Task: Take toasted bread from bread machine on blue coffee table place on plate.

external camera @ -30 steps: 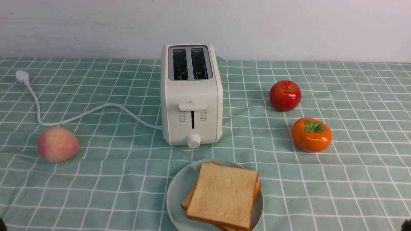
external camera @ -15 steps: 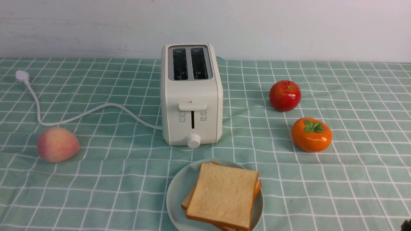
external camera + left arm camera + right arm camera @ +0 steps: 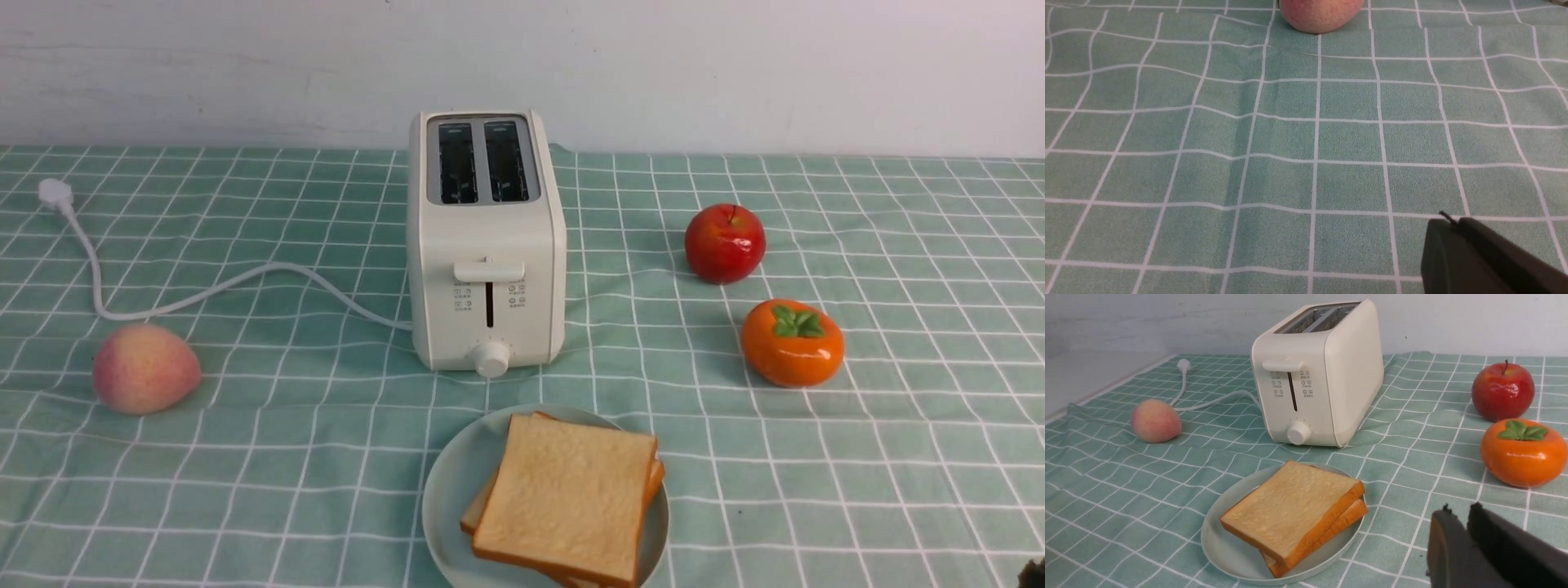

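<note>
The bread machine (image 3: 487,245) stands mid-table on the blue coffee table (image 3: 898,245), both slots empty. In front of it the plate (image 3: 451,482) holds the toasted bread (image 3: 567,498), two slices stacked flat. The right wrist view shows the toaster (image 3: 1323,375), the plate (image 3: 1216,543) and the toast (image 3: 1290,506). My right gripper (image 3: 1457,510) is shut and empty, well above the cloth to the right of the plate; only a dark tip of it (image 3: 1035,572) shows in the front view's corner. My left gripper (image 3: 1453,222) is shut and empty over bare cloth, near the peach (image 3: 1321,14).
A peach (image 3: 145,367) lies at the left. A red apple (image 3: 725,243) and an orange persimmon (image 3: 792,343) lie at the right. The toaster's white cord (image 3: 204,290) runs left to its plug (image 3: 55,194). A white wall backs the table.
The left gripper's dark tip has left the front view's bottom-left corner. The toaster, plate and toast have not moved.
</note>
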Controlling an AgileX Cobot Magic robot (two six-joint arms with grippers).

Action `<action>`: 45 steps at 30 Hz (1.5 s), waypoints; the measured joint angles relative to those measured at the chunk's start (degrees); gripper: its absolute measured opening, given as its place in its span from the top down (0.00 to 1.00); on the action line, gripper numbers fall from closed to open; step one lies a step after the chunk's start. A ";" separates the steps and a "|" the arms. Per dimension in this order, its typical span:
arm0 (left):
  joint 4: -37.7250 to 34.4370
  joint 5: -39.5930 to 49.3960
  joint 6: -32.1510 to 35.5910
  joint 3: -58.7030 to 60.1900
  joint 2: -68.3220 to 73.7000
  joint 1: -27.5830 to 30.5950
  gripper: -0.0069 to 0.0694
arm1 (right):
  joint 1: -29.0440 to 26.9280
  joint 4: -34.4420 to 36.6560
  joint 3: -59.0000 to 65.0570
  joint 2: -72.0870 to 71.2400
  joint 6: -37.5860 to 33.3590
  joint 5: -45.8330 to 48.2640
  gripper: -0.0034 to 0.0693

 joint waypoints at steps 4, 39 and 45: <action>0.06 0.00 0.00 0.00 0.00 0.00 0.89 | -5.15 0.00 0.00 -0.11 0.00 0.05 0.84; 0.23 0.08 0.00 0.00 0.00 0.00 0.84 | -22.26 -14.03 9.83 -5.85 0.78 6.55 0.78; 0.23 0.08 0.00 0.00 0.00 0.00 0.83 | -22.26 -14.15 9.83 -5.85 0.26 6.61 0.77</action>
